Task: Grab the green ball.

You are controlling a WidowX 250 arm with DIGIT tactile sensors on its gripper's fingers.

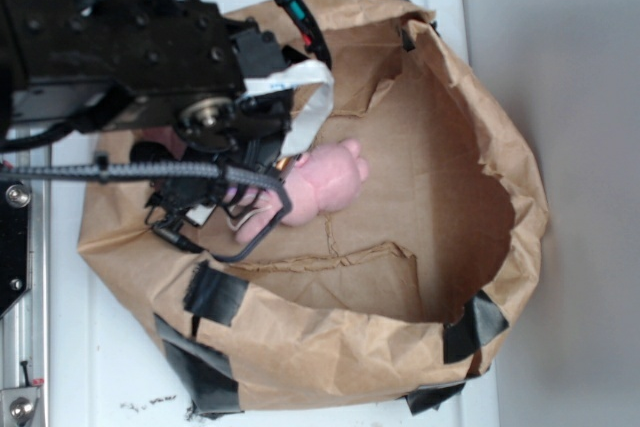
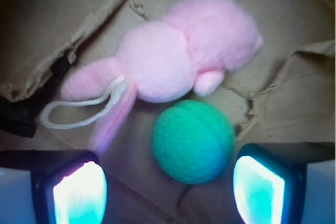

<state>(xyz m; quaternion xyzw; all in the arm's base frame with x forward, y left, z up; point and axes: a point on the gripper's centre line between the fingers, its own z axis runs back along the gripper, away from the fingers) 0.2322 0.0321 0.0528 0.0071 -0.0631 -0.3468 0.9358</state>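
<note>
Green knitted yarn ball (image 2: 193,141) sits on the brown paper bag's (image 1: 470,187) floor, just beside the pink plush bunny (image 2: 173,61), framed between spread jaws of the gripper (image 2: 169,190). It's the approach step; next comes a straight descent, then closing without catching the bunny's white cord loop (image 2: 79,109).

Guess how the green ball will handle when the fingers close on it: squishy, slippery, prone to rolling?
The green ball looks knitted, so probably soft and grippy rather than slick. Being round, it may roll if a pad nudges it first. The pink plush bunny sits right against it and might get bumped.
</note>
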